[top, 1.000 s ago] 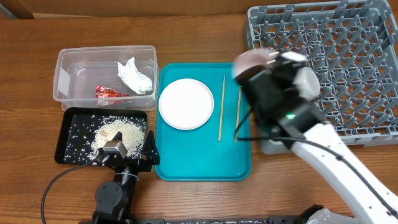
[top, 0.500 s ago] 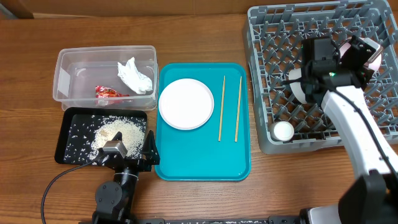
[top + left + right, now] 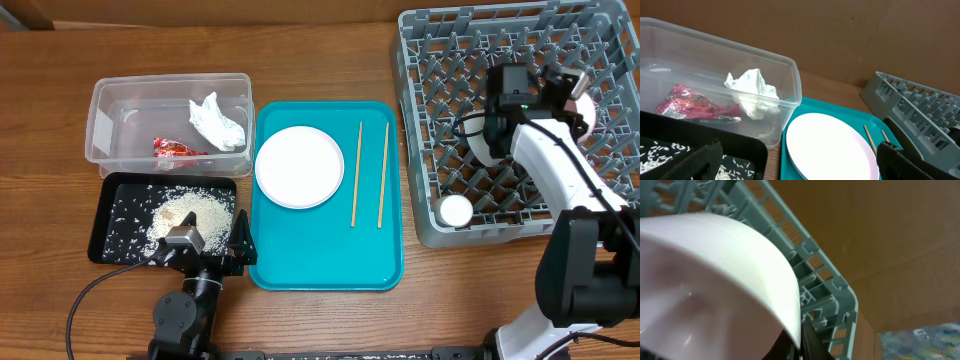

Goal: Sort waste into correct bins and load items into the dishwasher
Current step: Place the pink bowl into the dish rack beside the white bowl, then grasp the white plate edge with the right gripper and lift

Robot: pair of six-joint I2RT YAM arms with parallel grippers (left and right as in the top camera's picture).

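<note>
My right gripper (image 3: 566,92) is over the right side of the grey dish rack (image 3: 420,60), shut on the rim of a pale-pink bowl (image 3: 586,108). In the right wrist view the bowl (image 3: 715,280) fills the left half of the frame, with my fingers (image 3: 807,342) pinching its edge above the rack (image 3: 825,275). Another bowl (image 3: 484,140) and a small white cup (image 3: 456,211) sit in the rack. A white plate (image 3: 299,166) and two chopsticks (image 3: 355,172) lie on the teal tray (image 3: 330,255). My left gripper (image 3: 215,248) is open and empty at the table's front.
The clear tub (image 3: 100,120) holds the white napkin (image 3: 217,122) and red sauce packet (image 3: 175,148). The black tray (image 3: 100,215) holds rice (image 3: 190,212). The left wrist view shows the tub (image 3: 790,80), the plate (image 3: 830,145) and the rack's corner (image 3: 920,105).
My right arm swung from above the teal tray's right edge to over the rack, carrying the bowl, then shifted a little back left. The left arm has not moved.
</note>
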